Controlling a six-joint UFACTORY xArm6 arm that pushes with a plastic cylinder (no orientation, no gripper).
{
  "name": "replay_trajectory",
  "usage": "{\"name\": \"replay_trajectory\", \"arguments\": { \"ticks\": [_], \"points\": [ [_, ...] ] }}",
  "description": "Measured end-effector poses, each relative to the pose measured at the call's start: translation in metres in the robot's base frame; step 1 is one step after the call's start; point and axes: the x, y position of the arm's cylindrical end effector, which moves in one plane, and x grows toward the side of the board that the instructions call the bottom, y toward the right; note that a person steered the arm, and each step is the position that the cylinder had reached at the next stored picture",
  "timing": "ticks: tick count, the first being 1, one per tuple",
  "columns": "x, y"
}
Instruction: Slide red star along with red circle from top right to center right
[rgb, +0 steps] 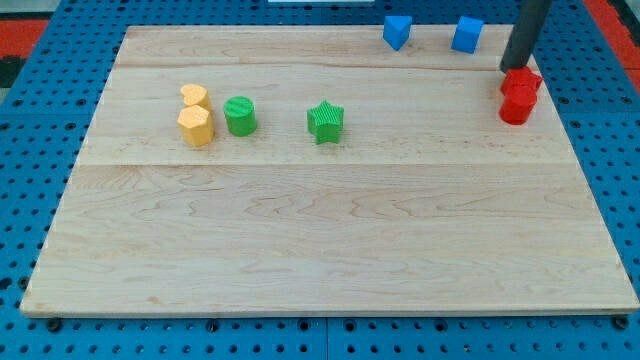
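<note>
The red star (522, 82) and the red circle (515, 108) sit touching each other at the view's upper right of the wooden board, the star just above the circle. My dark rod comes down from the view's top right, and my tip (510, 68) rests at the top-left edge of the red star, touching or nearly touching it.
Two blue blocks (397, 31) (467, 34) sit along the board's top edge, left of my rod. A green star (325, 122), a green cylinder (240, 115), a yellow heart (194, 96) and a yellow hexagon (196, 126) lie at the left and centre. The board's right edge (585, 150) is close to the red blocks.
</note>
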Motion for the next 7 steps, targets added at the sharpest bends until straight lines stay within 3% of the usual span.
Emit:
{"name": "replay_trajectory", "arguments": {
  "ticks": [2,4,5,6,7],
  "points": [
    [0.025,-0.003],
    [0.070,-0.069],
    [0.027,-0.074],
    [-0.007,0.000],
    [0.041,0.037]
  ]
}}
